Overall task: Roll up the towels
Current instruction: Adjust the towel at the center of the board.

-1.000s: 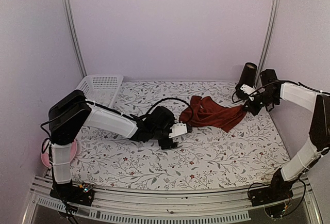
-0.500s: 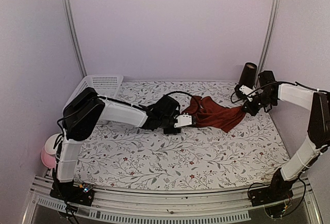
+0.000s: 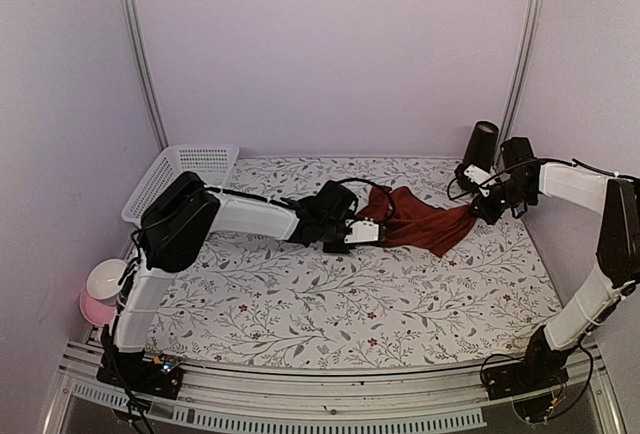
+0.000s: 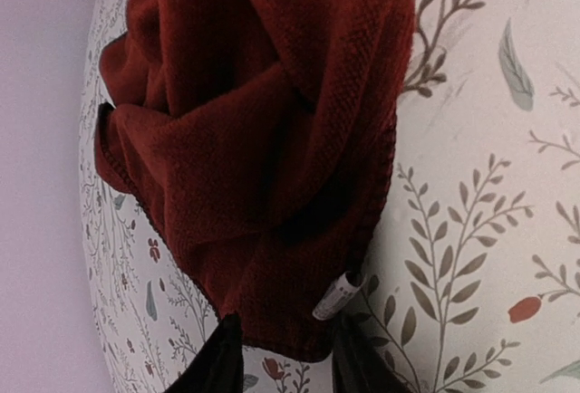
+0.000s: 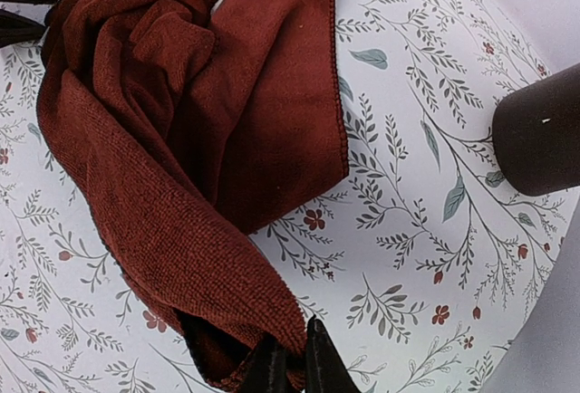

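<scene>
Nubby matt maroon cloth towel (image 5: 227, 94), smooth floral table cover (image 3: 300, 304), plastic basket (image 3: 195, 166)

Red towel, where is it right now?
In the top view the red towel lies crumpled at the back of the table, right of middle, between the left gripper and the right gripper, which pinches its corner.

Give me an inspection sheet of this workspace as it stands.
Surface: table with a floral cover, lying flat.
Job's things: maroon towel crumpled, unrolled, at the far middle; no second towel in view.
Clutter: white basket far left; dark cylinder far right; pink-and-white object beside the left arm.
Pincers: left pincer straddles the towel's hem, grip unclear; right pincer shut on a towel corner.
Cables: black cable loops over the left wrist.
Surroundings: plain walls, metal posts.
</scene>
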`<state>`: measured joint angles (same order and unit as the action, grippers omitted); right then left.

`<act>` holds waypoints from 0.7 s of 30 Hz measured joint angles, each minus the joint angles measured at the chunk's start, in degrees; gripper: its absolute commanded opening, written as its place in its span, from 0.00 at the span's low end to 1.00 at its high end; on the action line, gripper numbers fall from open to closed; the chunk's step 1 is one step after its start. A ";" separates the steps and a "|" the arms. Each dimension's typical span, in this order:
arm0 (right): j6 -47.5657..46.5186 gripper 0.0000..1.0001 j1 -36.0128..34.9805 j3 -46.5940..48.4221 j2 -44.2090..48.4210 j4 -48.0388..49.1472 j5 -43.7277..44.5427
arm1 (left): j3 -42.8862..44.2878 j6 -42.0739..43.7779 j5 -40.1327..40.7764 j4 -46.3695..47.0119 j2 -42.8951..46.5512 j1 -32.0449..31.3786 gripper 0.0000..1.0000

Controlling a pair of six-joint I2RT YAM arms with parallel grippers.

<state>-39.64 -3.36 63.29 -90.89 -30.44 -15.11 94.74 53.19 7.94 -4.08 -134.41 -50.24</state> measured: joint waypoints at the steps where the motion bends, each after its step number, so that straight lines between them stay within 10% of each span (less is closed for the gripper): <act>1: 0.00 0.07 0.00 0.00 0.00 0.07 0.00 | 0.20 0.50 0.04 0.02 -0.28 0.00 0.22; 5: 0.00 0.07 0.00 -0.07 0.00 0.11 -0.02 | 0.48 2.14 0.26 0.02 -1.03 -0.13 0.00; 21: -1.01 0.10 0.00 -0.33 0.09 -0.07 -5.51 | -4.79 -4.37 -4.68 -0.04 3.28 0.11 0.00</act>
<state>-40.64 -3.36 62.96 -90.80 -30.50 -20.62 89.95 48.82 3.27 -4.12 -131.13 -50.13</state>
